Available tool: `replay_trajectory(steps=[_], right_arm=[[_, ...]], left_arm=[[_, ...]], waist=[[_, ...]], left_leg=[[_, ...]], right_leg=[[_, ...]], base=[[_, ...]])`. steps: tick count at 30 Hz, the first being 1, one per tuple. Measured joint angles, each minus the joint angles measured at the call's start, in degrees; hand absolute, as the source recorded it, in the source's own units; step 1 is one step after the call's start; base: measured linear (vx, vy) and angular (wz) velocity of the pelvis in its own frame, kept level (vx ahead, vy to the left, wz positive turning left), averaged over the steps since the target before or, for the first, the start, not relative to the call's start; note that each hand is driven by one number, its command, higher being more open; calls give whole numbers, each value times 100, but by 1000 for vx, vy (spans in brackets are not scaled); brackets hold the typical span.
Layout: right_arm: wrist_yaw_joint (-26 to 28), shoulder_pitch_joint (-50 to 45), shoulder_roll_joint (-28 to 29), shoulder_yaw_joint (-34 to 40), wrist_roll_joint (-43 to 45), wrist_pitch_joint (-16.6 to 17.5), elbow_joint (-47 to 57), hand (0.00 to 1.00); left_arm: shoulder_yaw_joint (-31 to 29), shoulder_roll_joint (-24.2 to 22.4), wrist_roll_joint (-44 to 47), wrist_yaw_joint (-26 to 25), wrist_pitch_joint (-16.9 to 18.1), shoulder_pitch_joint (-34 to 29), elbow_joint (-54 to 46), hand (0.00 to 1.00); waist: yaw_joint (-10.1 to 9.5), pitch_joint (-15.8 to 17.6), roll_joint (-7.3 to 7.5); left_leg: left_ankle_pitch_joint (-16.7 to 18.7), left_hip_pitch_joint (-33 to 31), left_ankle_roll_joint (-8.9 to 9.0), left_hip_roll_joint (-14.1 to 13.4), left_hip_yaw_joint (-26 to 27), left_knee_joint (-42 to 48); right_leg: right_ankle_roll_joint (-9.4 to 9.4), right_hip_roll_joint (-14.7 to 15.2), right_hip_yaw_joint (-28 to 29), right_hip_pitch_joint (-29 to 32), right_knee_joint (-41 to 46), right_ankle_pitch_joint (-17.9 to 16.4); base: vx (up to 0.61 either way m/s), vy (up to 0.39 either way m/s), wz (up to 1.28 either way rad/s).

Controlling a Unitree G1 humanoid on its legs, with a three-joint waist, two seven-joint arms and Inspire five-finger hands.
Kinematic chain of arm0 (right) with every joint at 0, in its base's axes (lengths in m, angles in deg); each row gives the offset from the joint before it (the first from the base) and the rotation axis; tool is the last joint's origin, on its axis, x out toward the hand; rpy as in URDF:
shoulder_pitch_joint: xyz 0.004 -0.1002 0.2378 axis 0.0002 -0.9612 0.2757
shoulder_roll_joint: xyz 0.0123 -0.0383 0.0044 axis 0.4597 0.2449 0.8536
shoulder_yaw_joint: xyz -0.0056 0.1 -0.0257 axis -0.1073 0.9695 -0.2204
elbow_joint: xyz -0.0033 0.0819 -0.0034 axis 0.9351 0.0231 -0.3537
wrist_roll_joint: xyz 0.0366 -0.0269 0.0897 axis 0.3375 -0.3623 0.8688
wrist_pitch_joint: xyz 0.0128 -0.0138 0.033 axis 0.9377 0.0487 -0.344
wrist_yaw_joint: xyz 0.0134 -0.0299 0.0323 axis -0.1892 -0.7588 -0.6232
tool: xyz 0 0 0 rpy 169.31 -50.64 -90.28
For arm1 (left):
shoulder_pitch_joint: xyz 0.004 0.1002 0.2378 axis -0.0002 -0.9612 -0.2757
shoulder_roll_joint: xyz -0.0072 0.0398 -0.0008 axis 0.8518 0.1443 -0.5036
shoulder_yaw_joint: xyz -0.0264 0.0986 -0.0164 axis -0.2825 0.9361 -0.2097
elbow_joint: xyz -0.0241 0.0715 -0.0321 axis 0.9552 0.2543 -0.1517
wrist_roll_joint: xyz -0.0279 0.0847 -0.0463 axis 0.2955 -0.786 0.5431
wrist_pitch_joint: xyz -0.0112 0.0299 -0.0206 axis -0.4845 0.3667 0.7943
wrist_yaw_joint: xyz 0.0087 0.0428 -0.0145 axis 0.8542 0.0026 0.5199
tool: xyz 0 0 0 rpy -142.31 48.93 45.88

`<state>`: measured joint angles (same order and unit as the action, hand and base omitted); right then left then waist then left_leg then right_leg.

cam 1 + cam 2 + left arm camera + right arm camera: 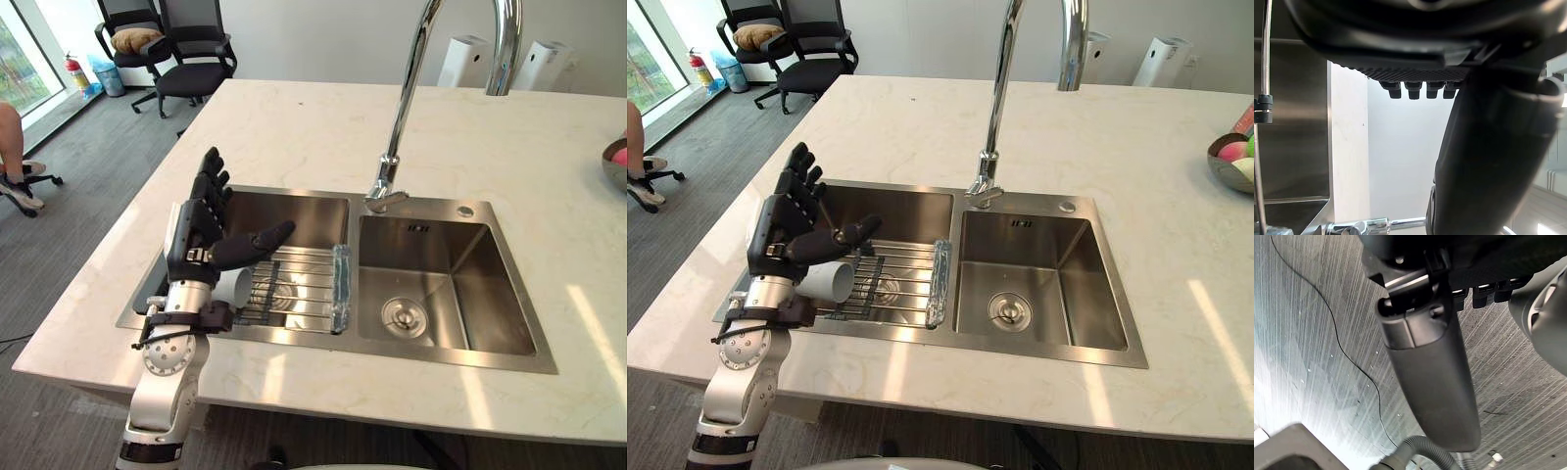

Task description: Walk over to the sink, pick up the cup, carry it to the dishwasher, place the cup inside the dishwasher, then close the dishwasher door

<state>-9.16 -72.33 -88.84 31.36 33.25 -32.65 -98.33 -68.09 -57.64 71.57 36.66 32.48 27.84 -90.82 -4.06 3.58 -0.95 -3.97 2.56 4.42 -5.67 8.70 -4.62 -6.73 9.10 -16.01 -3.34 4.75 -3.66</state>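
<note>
A robot's left hand [782, 233], fingers straight and thumb outstretched, is poised well above a white cup [835, 282] lying on its side on a wire rack [896, 284] in the left basin of a steel double sink [1019, 354], beside a tall chrome faucet [993, 117].

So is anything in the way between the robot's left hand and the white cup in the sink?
Nothing visible is. The dark left hand, open, hangs well above the white cup, which lies on its side on the metal wire rack in the left steel sink basin. No other thing sits between them.
</note>
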Motion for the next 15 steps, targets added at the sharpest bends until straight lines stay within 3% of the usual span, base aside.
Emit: replay_trajectory(steps=[4,7,15], right_arm=[[-188,-79,-7,-223,11,-158,260,100],[-201,-163,-45,-375,63,-202,372,100],[-411,-228,-268,-891,216,-497,691,100]], left_arm=[[-148,96,-643,44,-73,-202,-22,100],[-451,453,-910,220,-72,-307,-19,100],[-1124,2032,-1570,684,348,-390,965,100]], waist=[[9,-3,-7],[8,-6,-11],[-29,-70,-84]], left_leg=[[-12,-17,-2,-14,-7,-23],[-18,-74,-6,3,-41,-24],[-29,-161,-5,50,-136,-25]], right_leg=[[-2,-37,-20,-38,-131,68],[-15,-39,-72,-60,-242,125],[-25,-13,-181,-93,-351,133]], base=[[-9,1,0],[27,7,7],[25,4,7]])
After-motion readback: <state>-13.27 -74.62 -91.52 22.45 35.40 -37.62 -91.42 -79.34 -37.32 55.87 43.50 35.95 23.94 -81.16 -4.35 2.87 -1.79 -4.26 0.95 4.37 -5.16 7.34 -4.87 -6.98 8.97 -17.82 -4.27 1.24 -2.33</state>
